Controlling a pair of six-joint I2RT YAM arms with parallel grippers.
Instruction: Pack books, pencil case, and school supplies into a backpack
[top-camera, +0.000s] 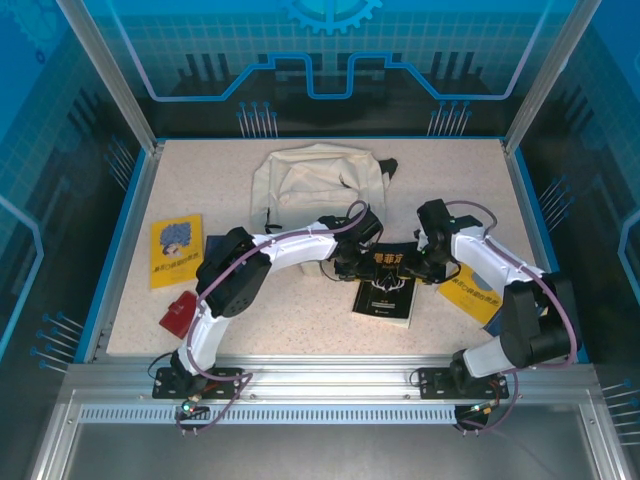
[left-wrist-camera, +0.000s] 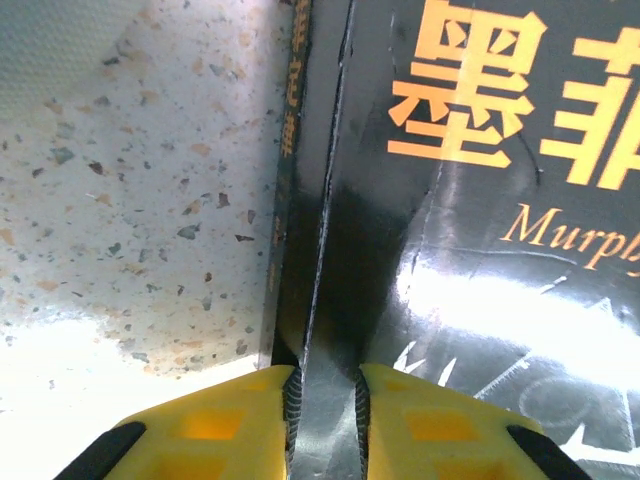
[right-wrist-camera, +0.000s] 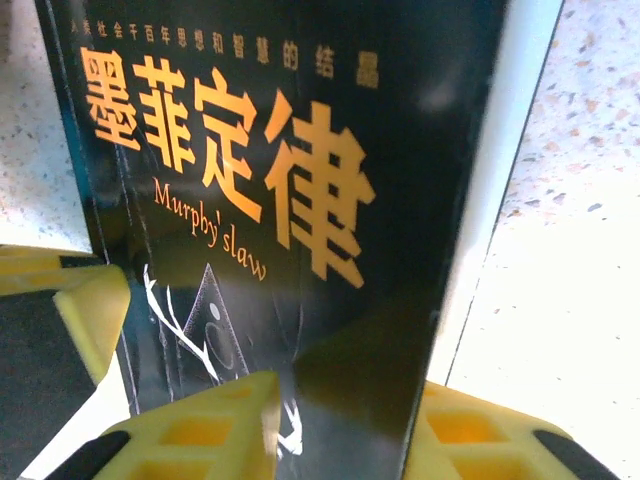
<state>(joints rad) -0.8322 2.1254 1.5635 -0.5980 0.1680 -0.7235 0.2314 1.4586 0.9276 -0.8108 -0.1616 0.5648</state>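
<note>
I see a pale speckled worktop with a blue rim, boxed in by blue see-through panels on a metal frame; a slotted rail runs along the near edge. The black book lies at the centre; my left claw is part open at its left edge, and my right claw is closing around its right edge. The backpack sits slumped at the far middle; one yellow book lies far left, another under the right arm; a red object sits near left.
</note>
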